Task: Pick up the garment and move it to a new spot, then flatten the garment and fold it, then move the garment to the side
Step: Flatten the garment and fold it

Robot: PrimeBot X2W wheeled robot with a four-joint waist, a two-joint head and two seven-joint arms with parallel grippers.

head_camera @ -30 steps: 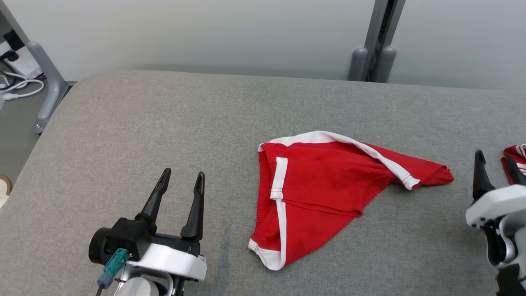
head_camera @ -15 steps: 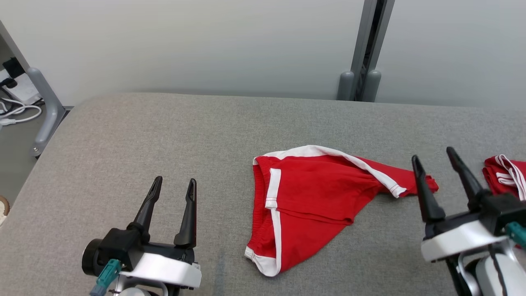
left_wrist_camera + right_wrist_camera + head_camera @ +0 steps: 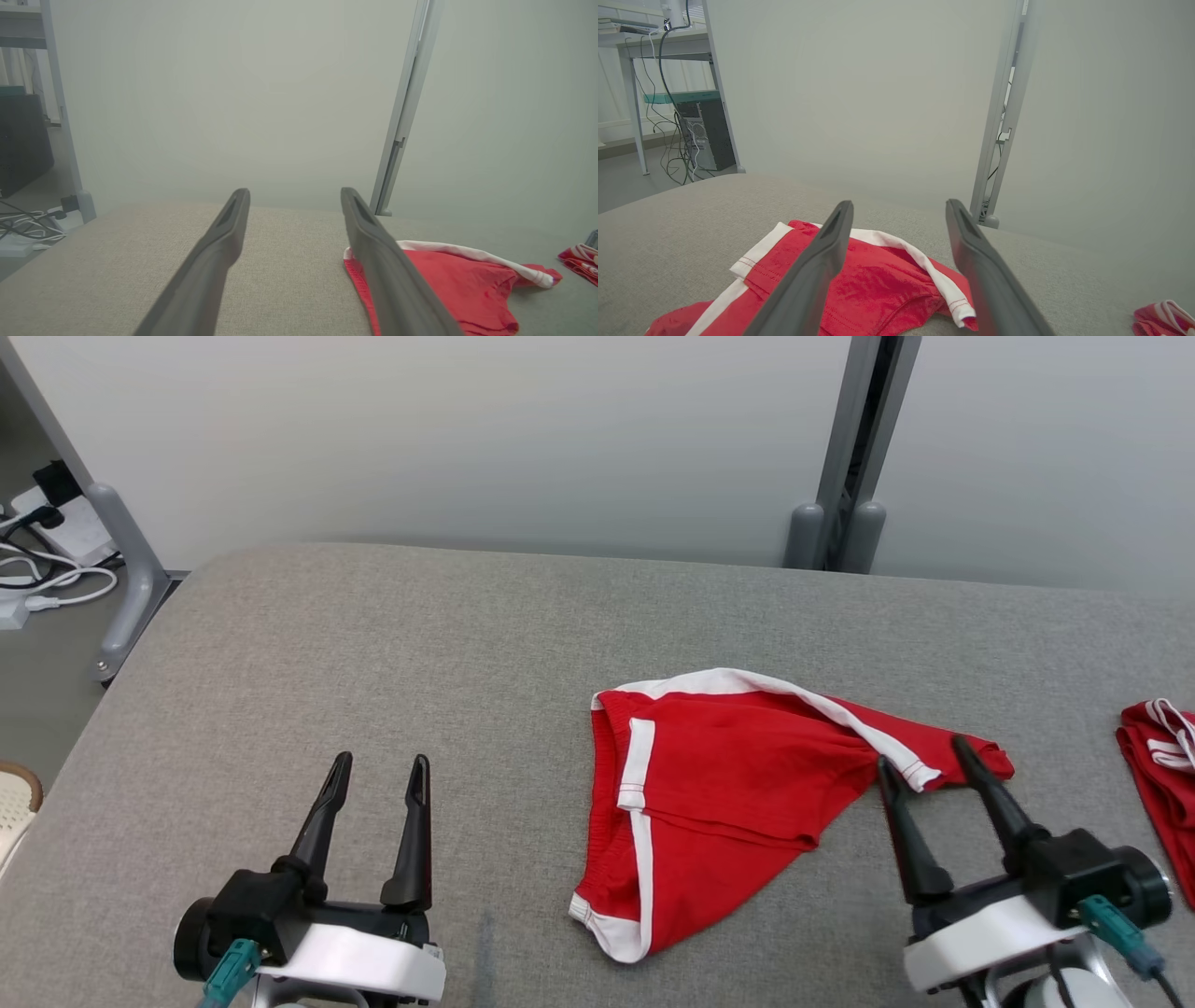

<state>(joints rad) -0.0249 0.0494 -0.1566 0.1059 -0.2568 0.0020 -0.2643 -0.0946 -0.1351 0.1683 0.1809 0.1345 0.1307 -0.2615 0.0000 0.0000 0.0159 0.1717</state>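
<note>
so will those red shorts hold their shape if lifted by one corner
Probably not: the red shorts lie creased and folded over themselves, so they look floppy and would likely hang and unfold. They seem thin and light. Pushed, they would probably bunch on the grey fabric surface rather than slide.

No legible text, labels, brands, numbers or signs in any view, none readable on the red shorts (image 3: pixel 738 784), none on the grey padded table (image 3: pixel 373 644)
</note>
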